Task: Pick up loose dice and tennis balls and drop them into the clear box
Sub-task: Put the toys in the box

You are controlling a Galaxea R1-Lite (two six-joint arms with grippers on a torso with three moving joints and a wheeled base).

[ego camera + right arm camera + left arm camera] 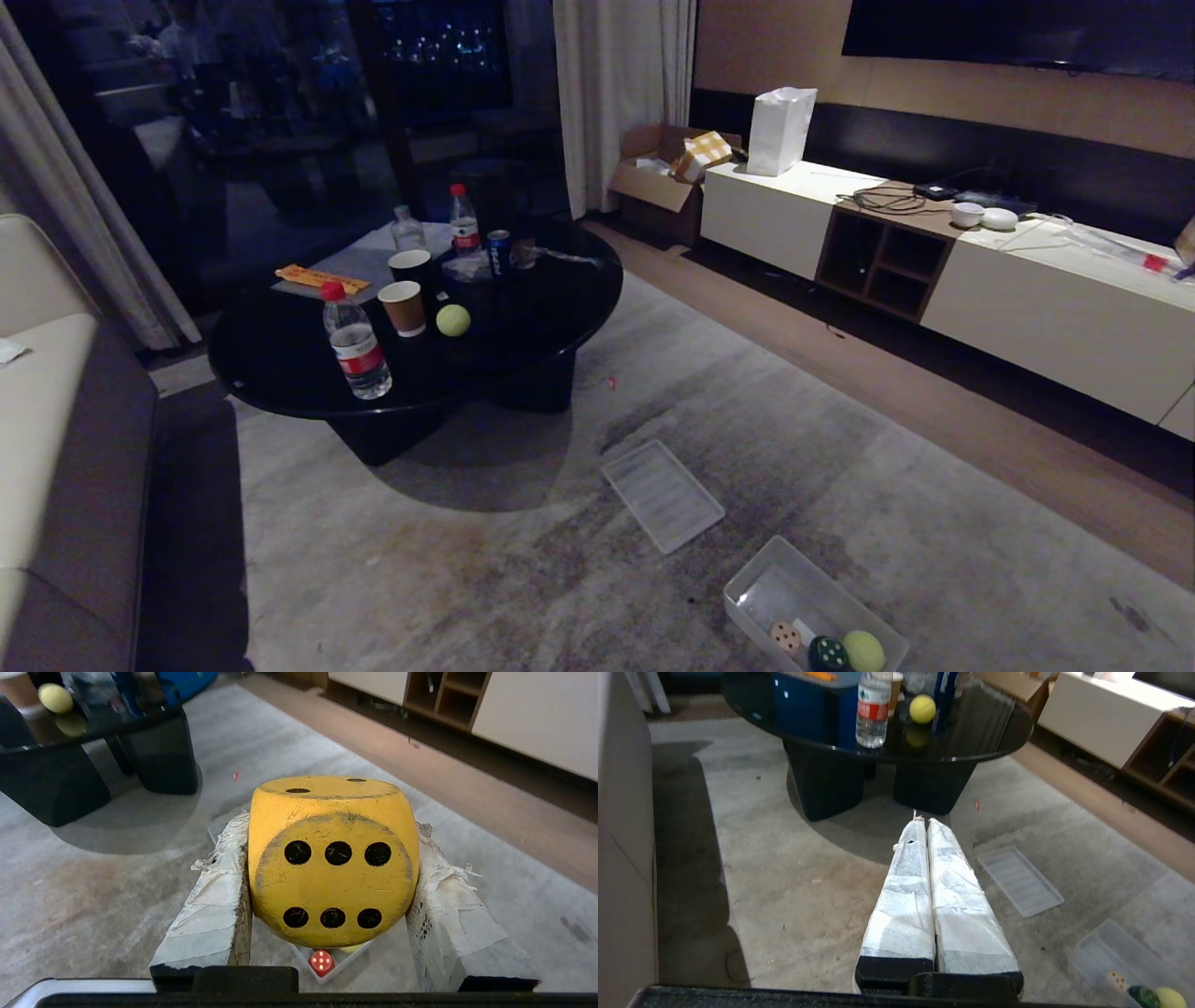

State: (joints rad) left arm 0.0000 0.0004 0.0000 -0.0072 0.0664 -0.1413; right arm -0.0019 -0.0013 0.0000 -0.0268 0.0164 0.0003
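My right gripper (331, 833) is shut on a yellow die (332, 858), whose six-pip face is turned to the wrist camera. It hangs above a corner of the clear box (346, 960), where a red die (321, 961) lies. In the head view the clear box (780, 593) stands on the carpet at the lower right, holding a beige die (785, 637), a dark green die (827, 653) and a tennis ball (864, 651). A second tennis ball (453, 320) rests on the black table (560, 308). My left gripper (923, 823) is shut and empty above the carpet. Neither gripper shows in the head view.
A flat ribbed lid (663, 495) lies on the carpet between table and box. Bottles (355, 343), paper cups (403, 307) and a can stand on the table. A sofa (65, 448) runs along the left, a low white cabinet (1046, 299) along the right wall.
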